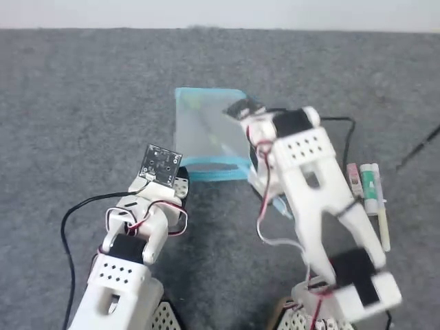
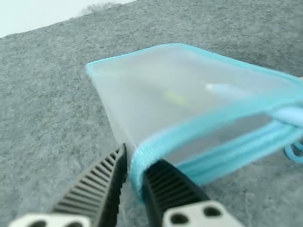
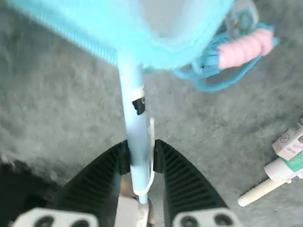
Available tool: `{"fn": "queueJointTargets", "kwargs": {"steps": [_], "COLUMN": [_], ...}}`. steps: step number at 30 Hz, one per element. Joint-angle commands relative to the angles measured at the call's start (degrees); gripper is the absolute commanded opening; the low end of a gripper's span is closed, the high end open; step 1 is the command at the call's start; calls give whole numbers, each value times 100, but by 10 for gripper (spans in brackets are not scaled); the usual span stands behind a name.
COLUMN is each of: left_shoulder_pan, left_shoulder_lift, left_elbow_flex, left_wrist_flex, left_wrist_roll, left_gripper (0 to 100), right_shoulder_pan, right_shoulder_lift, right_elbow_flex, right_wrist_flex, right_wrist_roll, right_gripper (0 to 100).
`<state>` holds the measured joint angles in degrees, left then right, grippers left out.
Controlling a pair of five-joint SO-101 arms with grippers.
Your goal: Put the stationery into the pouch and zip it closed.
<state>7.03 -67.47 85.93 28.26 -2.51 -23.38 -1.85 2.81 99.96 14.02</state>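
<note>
Translucent blue-trimmed pouch (image 1: 206, 130) lies on grey carpet (image 1: 82, 103), its zipper edge pinched by the left gripper (image 2: 137, 160). The right gripper (image 3: 141, 145) clamps a light-blue pen (image 3: 131, 90), tip apparently inside the pouch mouth; other stationery (image 1: 371, 189) lies near that arm.

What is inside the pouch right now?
Through the frosted pouch wall: the front of a light-blue pen, its tail outside, clamped in the right jaws, plus a yellow-green smear I cannot identify. The right arm covers part of the pouch in the high view.
</note>
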Motion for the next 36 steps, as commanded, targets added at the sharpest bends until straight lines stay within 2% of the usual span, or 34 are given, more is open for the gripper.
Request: {"fn": "queueJointTargets", "kwargs": {"steps": [1, 9, 12, 18, 24, 28, 33, 36], "left_shoulder_pan": [35, 35, 35, 35, 35, 26, -114, -712], "left_shoulder_lift": [-105, -105, -105, -105, -105, -105, -141, -149], "left_elbow_flex": [-57, -48, -48, -48, -48, -48, -75, -233], "left_wrist_flex": [-202, -211, -211, -211, -211, -211, -220, -246], "left_wrist_roll": [-26, -35, -35, -35, -35, -35, 44, 677], "left_gripper": [12, 12, 12, 12, 12, 12, 12, 12], "right_shoulder_pan": [-13, -57, -66, -66, -418, -752, -637, -391], "right_shoulder_lift": [505, 1288, 1288, 1279, 1262, 822, -400, -1244], "right_elbow_flex": [-1055, -2681, -2787, -2796, -2796, -2796, -2505, -1996], "right_wrist_flex": [145, 295, 295, 286, 286, 295, 303, 295], "right_wrist_roll": [-492, -897, -914, -879, -870, -607, -193, -35], "right_gripper": [7, 10, 24, 145, 150, 148, 148, 148]}}
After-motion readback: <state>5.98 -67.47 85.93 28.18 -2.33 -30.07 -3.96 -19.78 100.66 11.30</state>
